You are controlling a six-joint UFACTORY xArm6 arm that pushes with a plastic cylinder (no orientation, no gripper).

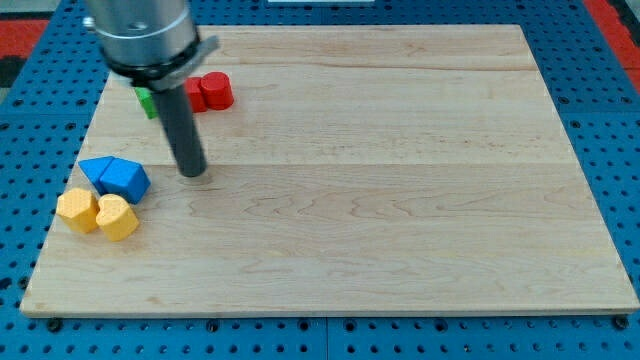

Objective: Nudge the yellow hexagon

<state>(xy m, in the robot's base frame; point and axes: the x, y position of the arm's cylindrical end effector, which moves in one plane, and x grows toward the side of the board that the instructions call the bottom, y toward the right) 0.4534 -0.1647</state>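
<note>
Nearest us, at lower left of the frame, we see the yellow hexagon (77, 210) touching a yellow heart (117, 217) on its right. Just above sit two blue blocks (116, 178), touching. My tip (193, 171) rests on the board (400, 200) right of them, apart from all. Farther up, red blocks (210, 92) and a partly hidden green block (146, 100) flank the rod. We have no jaws.

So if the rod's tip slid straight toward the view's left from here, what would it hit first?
Most likely the blue block: my tip sits just to its right, nothing between. The yellow hexagon lies lower, probably off that line.
</note>
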